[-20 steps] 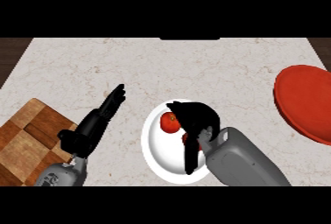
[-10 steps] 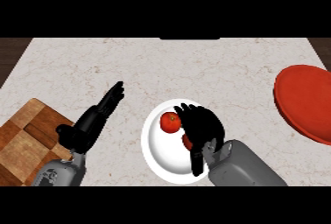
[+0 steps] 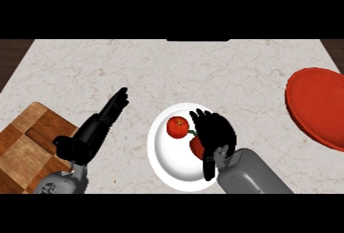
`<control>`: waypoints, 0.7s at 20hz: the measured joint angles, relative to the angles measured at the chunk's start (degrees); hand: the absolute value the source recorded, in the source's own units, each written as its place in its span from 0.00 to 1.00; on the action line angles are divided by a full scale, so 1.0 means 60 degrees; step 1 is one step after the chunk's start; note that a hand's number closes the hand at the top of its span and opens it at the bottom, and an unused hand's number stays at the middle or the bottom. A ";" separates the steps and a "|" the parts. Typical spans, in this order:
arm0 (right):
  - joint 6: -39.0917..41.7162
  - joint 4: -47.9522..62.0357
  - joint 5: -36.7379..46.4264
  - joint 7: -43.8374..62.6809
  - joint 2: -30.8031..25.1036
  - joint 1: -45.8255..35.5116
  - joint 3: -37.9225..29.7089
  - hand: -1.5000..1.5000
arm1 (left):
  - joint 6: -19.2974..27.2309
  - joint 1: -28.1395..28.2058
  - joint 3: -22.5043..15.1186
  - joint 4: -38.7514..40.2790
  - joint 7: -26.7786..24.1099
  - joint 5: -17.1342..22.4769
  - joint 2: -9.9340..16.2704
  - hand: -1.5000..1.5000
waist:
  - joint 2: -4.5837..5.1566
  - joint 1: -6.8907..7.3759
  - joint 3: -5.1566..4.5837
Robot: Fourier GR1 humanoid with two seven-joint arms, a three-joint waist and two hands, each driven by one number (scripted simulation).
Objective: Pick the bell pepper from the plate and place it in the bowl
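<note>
Fingers (image 3: 209, 122) now spread beside bell pepper (image 3: 177, 127)

From my seat, my right hand (image 3: 216, 134) covers part of the bell pepper (image 3: 179, 127); a red patch shows under its palm, and I cannot tell whether that is the same pepper or whether the fingers touch it. The hand also hides part of the white plate (image 3: 164, 157). The red bowl (image 3: 317, 107) runs off the right edge. The wooden board (image 3: 27, 145) is cut by the left edge, and both forearms leave at the bottom.
</note>
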 measured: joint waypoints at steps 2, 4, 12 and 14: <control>0.0045 0.0273 0.0200 -0.0122 0.0181 -0.0067 -0.0201 0.00 | -0.0052 -0.0097 0.0096 0.0112 0.0033 -0.0068 -0.0088 0.50 | 0.0004 -0.0001 0.0002; -0.0097 0.0580 0.0458 -0.0399 0.0280 0.0007 -0.0277 0.00 | -0.0152 -0.0015 0.0143 0.0287 -0.0207 -0.0177 -0.0136 0.50 | 0.0004 0.0002 0.0000; -0.0670 0.1686 0.1148 -0.1887 0.0421 -0.0041 -0.0753 1.00 | -0.0168 0.0001 0.0193 0.0237 -0.0094 -0.0540 -0.0480 0.50 | 0.0007 0.0005 -0.0001; -0.0879 0.1727 0.1351 -0.2329 0.0374 -0.0042 -0.0735 1.00 | -0.0179 0.0168 0.0171 -0.0024 0.0013 -0.0572 -0.0508 0.50 | 0.0002 0.0012 -0.0001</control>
